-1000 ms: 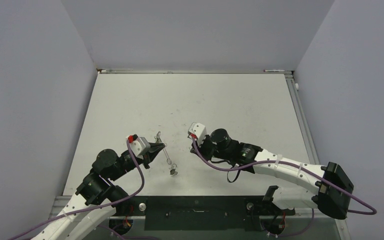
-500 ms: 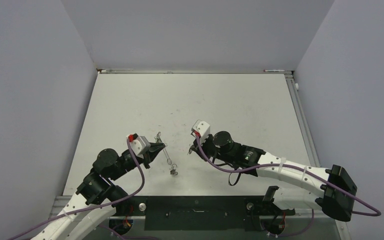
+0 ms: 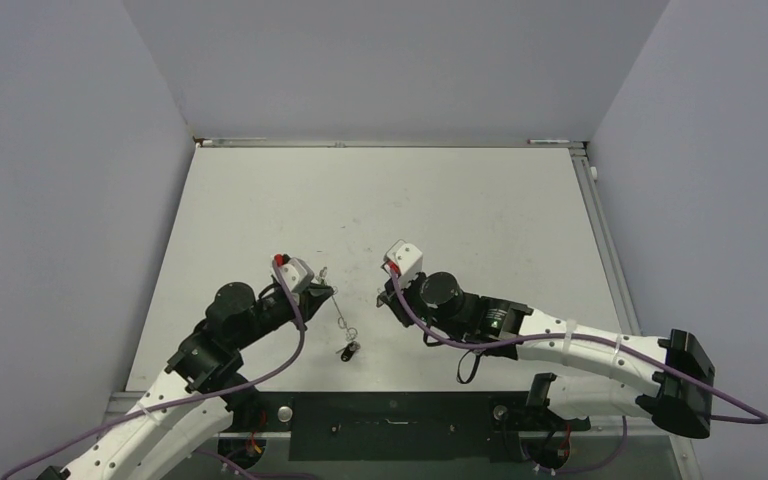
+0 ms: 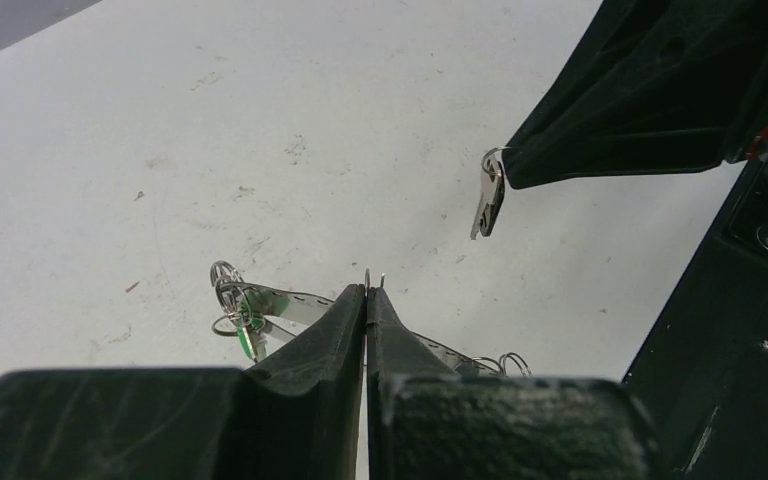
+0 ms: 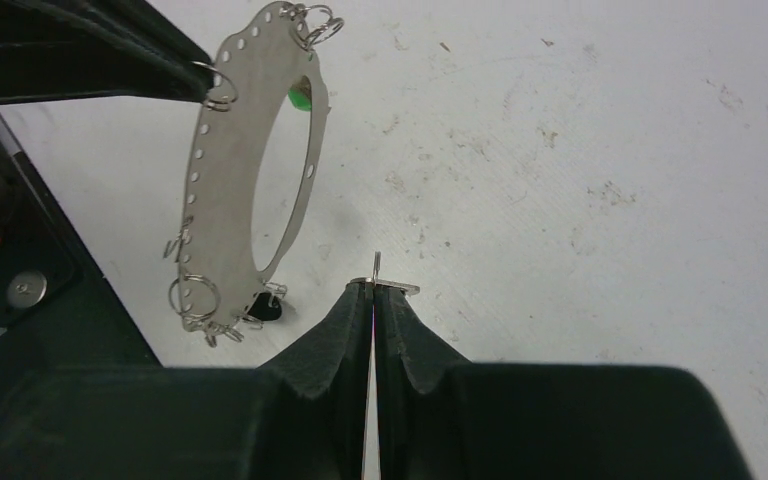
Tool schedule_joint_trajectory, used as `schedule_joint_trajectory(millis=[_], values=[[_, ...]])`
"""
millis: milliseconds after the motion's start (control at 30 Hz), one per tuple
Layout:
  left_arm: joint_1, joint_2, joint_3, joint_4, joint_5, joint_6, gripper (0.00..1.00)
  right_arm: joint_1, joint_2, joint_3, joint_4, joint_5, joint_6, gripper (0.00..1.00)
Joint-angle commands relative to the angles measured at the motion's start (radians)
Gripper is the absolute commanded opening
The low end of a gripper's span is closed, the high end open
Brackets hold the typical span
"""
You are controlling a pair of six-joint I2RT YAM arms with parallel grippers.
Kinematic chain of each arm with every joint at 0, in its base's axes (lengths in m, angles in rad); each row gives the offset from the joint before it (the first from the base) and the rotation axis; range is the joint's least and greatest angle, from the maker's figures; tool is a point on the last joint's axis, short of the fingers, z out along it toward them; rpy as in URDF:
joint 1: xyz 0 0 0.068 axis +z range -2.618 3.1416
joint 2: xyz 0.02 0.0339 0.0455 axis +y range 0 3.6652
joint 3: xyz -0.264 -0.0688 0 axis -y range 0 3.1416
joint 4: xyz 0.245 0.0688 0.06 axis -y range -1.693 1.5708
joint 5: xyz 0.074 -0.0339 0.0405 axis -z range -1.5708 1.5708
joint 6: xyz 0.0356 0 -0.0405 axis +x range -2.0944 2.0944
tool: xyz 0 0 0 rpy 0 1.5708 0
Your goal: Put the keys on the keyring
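Pinching the keyring [image 3: 338, 318], the closed left tool [image 3: 326, 291] hangs it over the tabletop [image 3: 480, 200]. Left wrist: the right tool [image 4: 509, 171], clamped, holds a key [image 4: 488, 195]. Right wrist: that key sits near the keyring.

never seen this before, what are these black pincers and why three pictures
Two robot arms are bolted at the near edge of a white table. The wide picture comes from a fixed camera above and behind them; the other two come from a camera on each wrist, showing its own black tool close up. The left tool is shut on a small wire ring of the keyring, a flat oval metal plate edged with holes and little rings. The right tool is shut on a tiny silvery key, held apart from the keyring.
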Motion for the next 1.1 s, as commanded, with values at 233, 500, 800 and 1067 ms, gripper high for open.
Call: schedule_joint_trajectory(millis=[233,500,800,1067], values=[[0.018,-0.020,0.111,-0.005,-0.005,-0.006,0.00,0.018,0.003,0.147,-0.065,-0.264,-0.124,0.05],[0.019,-0.049,0.050,0.049,0.076,-0.026,0.00,0.018,0.021,0.170,-0.025,-0.420,-0.190,0.05],[0.020,-0.087,0.026,0.078,0.140,-0.025,0.00,0.017,0.066,0.228,-0.063,-0.509,-0.300,0.05],[0.019,-0.085,0.025,0.073,0.143,-0.019,0.00,0.014,0.111,0.268,-0.065,-0.518,-0.305,0.05]])
